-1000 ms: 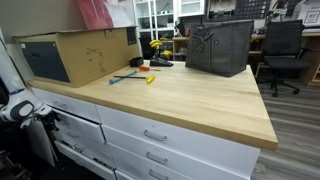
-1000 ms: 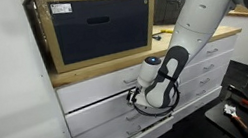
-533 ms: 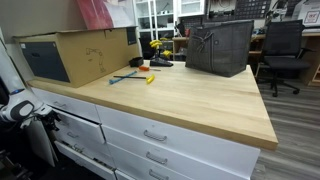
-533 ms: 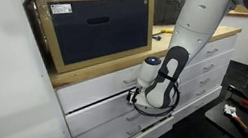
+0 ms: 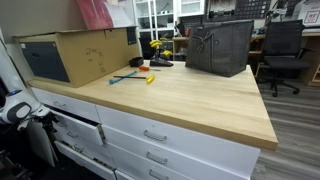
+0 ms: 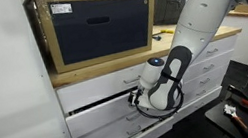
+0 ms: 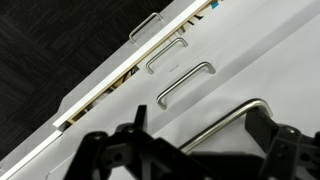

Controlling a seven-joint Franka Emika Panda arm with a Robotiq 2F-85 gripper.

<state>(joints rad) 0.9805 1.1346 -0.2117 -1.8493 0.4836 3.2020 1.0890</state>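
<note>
My gripper (image 7: 205,142) is down at the front of a white drawer cabinet. In the wrist view its two dark fingers stand wide apart on either side of a curved metal drawer handle (image 7: 232,117), and the handle runs between them. In both exterior views the gripper (image 6: 135,98) (image 5: 45,118) sits against the second drawer (image 6: 96,112) (image 5: 82,128) under the wooden countertop (image 5: 190,100). That drawer stands slightly out from the cabinet front. A lower drawer is also ajar, with a gap showing along its edge (image 7: 100,98).
A cardboard box with a dark front (image 5: 75,55) (image 6: 97,28) stands on the countertop above the gripper. A black bag (image 5: 220,47), blue and yellow tools (image 5: 135,75), and an office chair (image 5: 285,50) are farther off. More drawer handles (image 7: 185,82) lie beyond.
The drawer at the gripper has come out a little from the cabinet front, and the gripper has moved with it.
</note>
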